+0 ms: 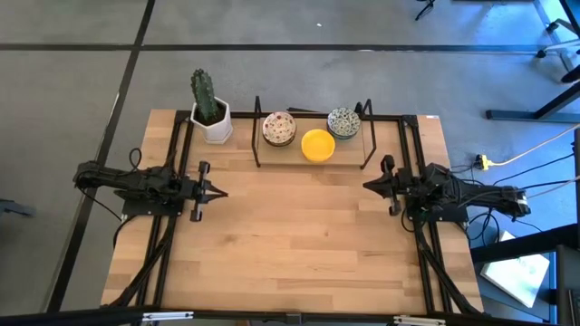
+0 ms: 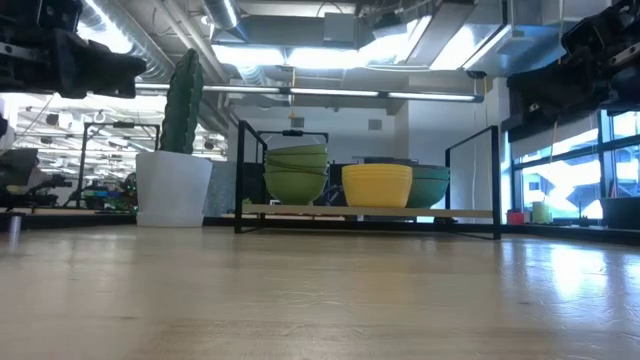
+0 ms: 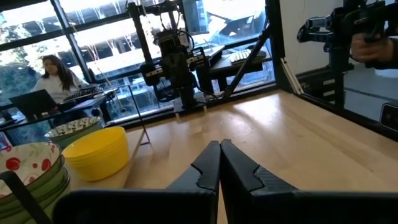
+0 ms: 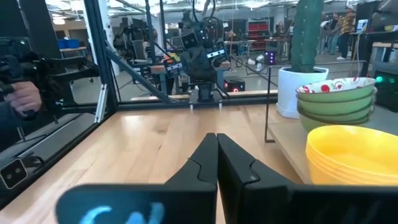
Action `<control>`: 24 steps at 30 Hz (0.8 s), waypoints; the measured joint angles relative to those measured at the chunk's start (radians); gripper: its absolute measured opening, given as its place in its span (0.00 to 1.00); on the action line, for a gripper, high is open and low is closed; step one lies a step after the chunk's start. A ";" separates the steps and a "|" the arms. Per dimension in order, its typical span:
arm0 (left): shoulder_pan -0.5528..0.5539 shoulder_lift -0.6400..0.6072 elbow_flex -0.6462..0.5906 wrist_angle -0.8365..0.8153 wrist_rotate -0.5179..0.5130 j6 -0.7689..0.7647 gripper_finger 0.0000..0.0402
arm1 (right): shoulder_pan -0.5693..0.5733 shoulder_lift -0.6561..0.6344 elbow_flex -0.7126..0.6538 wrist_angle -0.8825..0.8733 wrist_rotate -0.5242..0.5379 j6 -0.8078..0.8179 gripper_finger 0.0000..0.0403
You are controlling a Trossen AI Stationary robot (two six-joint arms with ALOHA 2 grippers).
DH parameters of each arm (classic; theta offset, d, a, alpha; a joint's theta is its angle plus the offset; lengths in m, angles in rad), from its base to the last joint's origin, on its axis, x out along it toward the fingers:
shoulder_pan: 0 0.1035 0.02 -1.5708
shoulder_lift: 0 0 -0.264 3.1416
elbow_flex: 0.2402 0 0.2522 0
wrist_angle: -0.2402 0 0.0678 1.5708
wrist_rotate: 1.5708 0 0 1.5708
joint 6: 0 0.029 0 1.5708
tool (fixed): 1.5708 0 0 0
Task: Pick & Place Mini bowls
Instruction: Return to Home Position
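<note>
The left gripper (image 1: 217, 192), its two dark fingers clenched together on nothing, hovers over the left side of the light wooden table (image 1: 290, 244). The right gripper (image 1: 368, 186), likewise clenched and empty, faces it from the right side. Farther back between them, the mini bowls sit in three stacks on the black-framed low shelf (image 1: 353, 152): red-speckled white bowls (image 1: 279, 129), plain yellow bowls (image 1: 317, 145) and green-blue patterned bowls (image 1: 343, 121). A green cactus in a white hexagonal pot (image 1: 210, 116) stands just beside the shelf's left end.

Three upright stacks side by side on shelf (image 1: 352, 153): red-speckled white bowls (image 1: 279, 129), plain yellow bowls (image 1: 318, 145), green-blue patterned bowls (image 1: 343, 121).
</note>
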 joint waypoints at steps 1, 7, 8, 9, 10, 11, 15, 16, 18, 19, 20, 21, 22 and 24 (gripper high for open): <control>0.000 0.000 0.000 0.000 0.000 -0.003 0.00 | 0.003 0.000 0.000 0.000 0.006 0.000 0.00; 0.000 0.000 0.000 0.000 0.000 -0.012 0.01 | 0.018 0.000 0.000 0.000 0.031 0.000 0.00; 0.000 0.000 0.000 0.000 0.000 -0.014 0.00 | 0.018 0.000 0.000 -0.001 0.031 0.000 0.00; 0.000 0.000 0.000 0.000 0.000 -0.014 0.00 | 0.018 0.000 0.000 -0.001 0.031 0.001 0.01; 0.000 0.000 0.000 0.000 0.000 -0.015 0.00 | 0.018 0.000 0.000 -0.001 0.031 0.004 0.01; 0.000 0.000 0.000 0.000 0.000 -0.016 0.00 | 0.018 0.000 0.000 -0.001 0.031 0.006 0.02; 0.000 0.000 0.000 0.000 -0.004 -0.033 0.01 | 0.018 0.000 0.000 -0.001 0.031 0.037 0.04; 0.000 0.000 0.000 0.001 -0.007 -0.036 0.01 | 0.018 0.000 0.000 -0.001 0.031 0.039 0.05; 0.000 0.000 0.000 0.001 -0.008 -0.047 0.02 | 0.018 0.000 0.000 -0.001 0.031 0.041 0.05; 0.000 0.000 0.000 0.001 -0.008 -0.055 0.02 | 0.018 0.000 0.000 -0.001 0.031 0.041 0.05; 0.000 0.000 0.000 0.001 -0.009 -0.063 0.02 | 0.018 0.000 0.000 -0.002 0.031 0.041 0.05; 0.000 0.000 0.000 0.001 -0.009 -0.068 0.01 | 0.018 0.000 0.000 -0.003 0.031 0.041 0.05; 0.000 0.000 0.000 0.001 -0.009 -0.069 0.01 | 0.018 0.000 0.000 -0.007 0.031 0.041 0.05; 0.000 0.000 0.000 0.001 -0.009 -0.069 0.01 | 0.018 0.000 0.000 -0.023 0.030 0.039 0.05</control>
